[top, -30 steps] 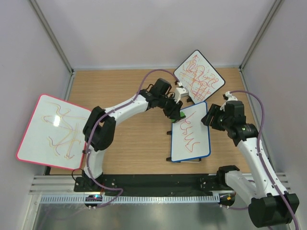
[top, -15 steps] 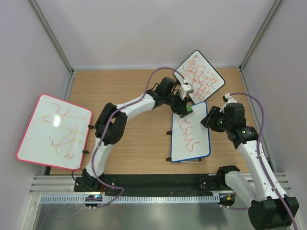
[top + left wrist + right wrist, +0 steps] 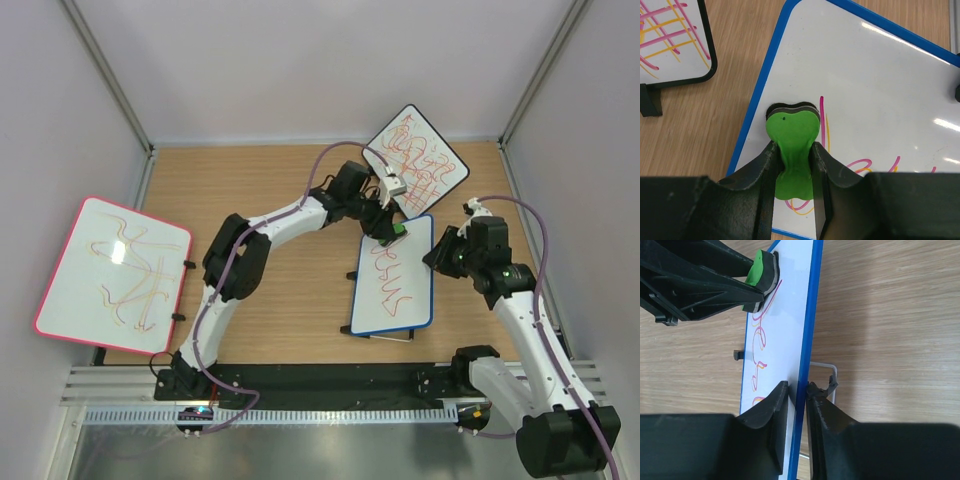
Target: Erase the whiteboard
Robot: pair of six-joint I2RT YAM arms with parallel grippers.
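The whiteboard (image 3: 395, 285) with a blue frame lies at the centre right, and red scribbles run down its face (image 3: 880, 85). At its far corner my left gripper (image 3: 390, 230) is shut on a green eraser (image 3: 792, 131), whose felt side presses on the white surface beside a red stroke. My right gripper (image 3: 438, 256) is shut on the whiteboard's right edge (image 3: 811, 315), one finger on the face and one behind the frame. The right wrist view also shows the eraser (image 3: 762, 270) against the board, which stands tilted.
A pink-framed board (image 3: 115, 275) leans at the left wall. A black-framed board (image 3: 415, 160) dense with scribbles stands at the back, close behind the left gripper. A wire stand (image 3: 832, 372) sits under the whiteboard's right side. The arm bases and a rail (image 3: 300, 400) line the near edge.
The right gripper has closed on the whiteboard's right edge, and the board has shifted and tilted slightly. The left gripper carried the eraser a short way along the board's far end.
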